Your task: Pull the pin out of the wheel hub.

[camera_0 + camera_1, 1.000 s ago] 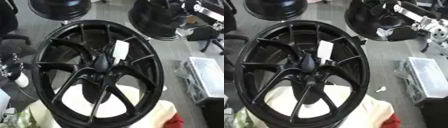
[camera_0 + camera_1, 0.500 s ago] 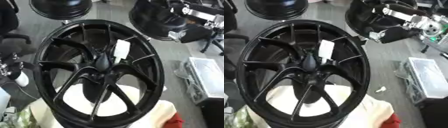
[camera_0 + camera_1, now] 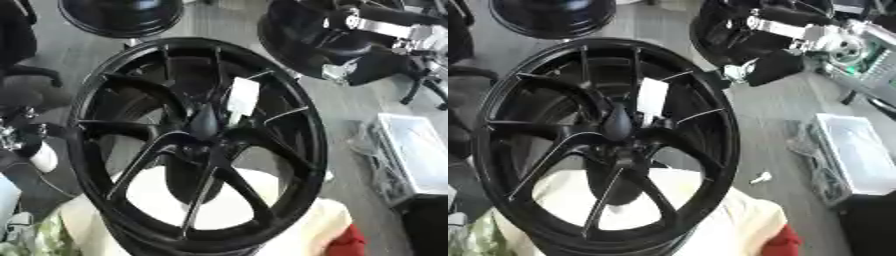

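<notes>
A large black multi-spoke wheel [image 3: 311, 135] lies tilted on a cream cushion [image 3: 325, 220]. At its hub a black pointed pin [image 3: 206, 121] stands up, and a white tag [image 3: 242, 98] hangs just right of it. My right arm comes in from the upper right, silver and black. Its hand [image 3: 770, 67] hovers just beyond the wheel's upper right rim, well away from the pin, with fingers that look relaxed and hold nothing. At the left edge sits a dark shape with silver bits, my left hand [image 3: 12, 134], beside the rim.
Two more black wheels stand on the floor behind, one at the top left [image 3: 122, 15] and one behind my right arm [image 3: 302, 30]. On the right is a white crate [image 3: 418, 150], with a small white object [image 3: 760, 177] on the floor and something red [image 3: 350, 242] at the cushion's corner.
My right arm has swung in from the upper right, down and left toward the wheel's rim. The wheel, pin and tag have stayed put.
</notes>
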